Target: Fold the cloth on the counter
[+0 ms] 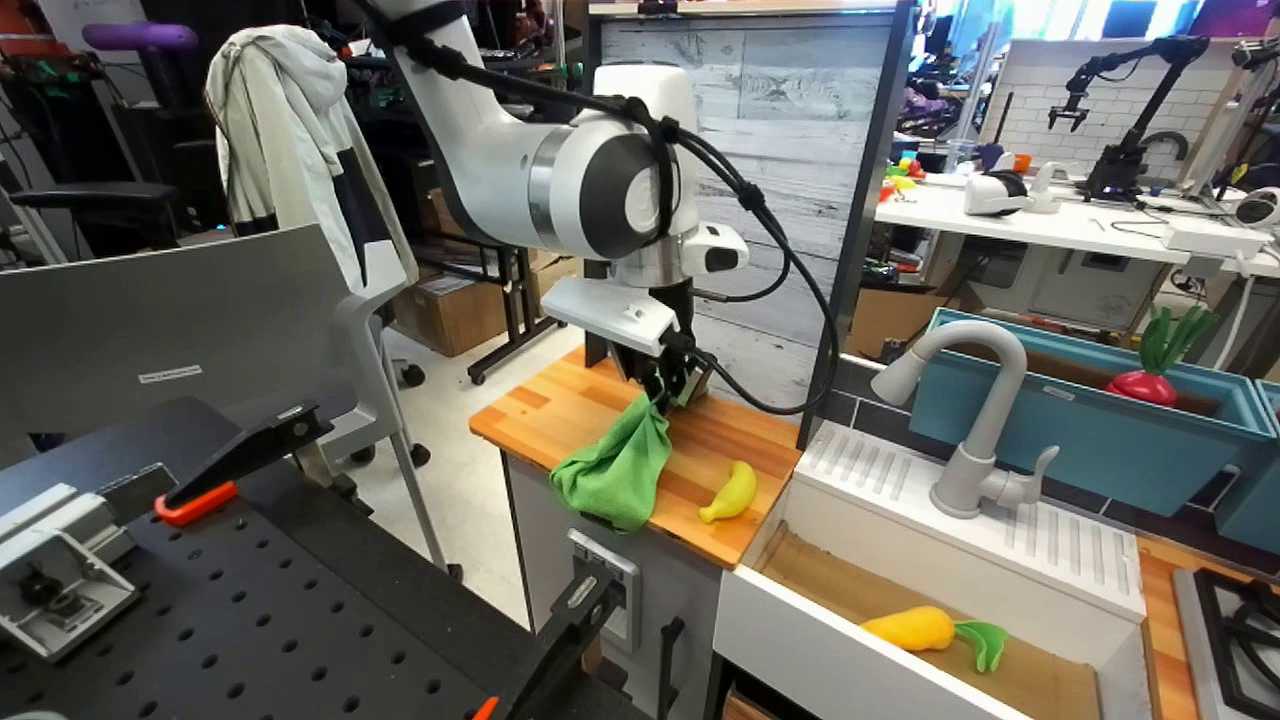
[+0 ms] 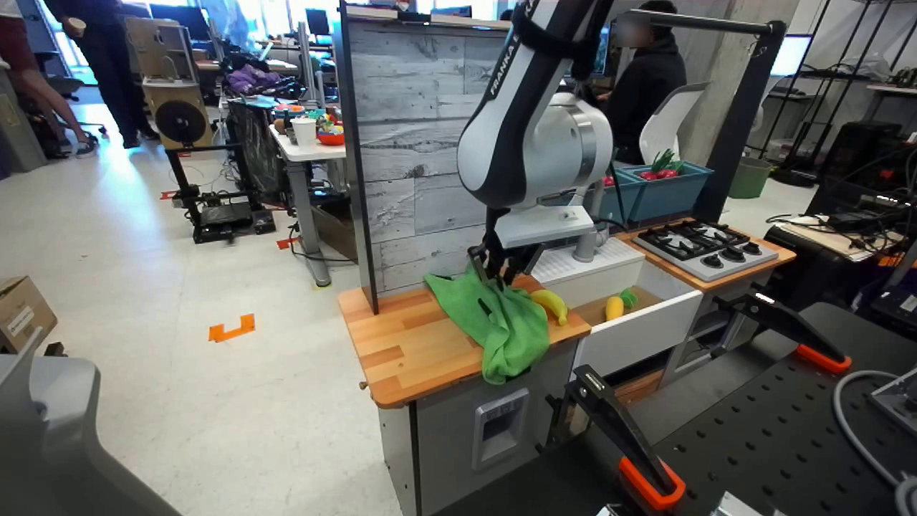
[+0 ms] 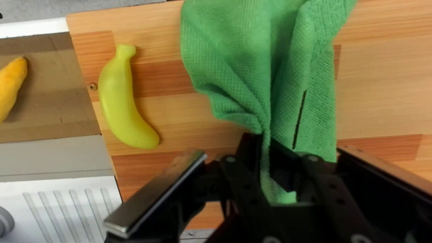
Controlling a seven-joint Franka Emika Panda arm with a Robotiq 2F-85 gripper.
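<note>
Wrist view shows the gripper (image 3: 266,150) nearly closed, pinching, so far as blur permits, a ridge of green cloth (image 3: 229,50) on the counter (image 3: 381,101), likely to draw a fold across.

Pale floor (image 2: 157,301), bright windows (image 1: 1062,16) beyond
</note>
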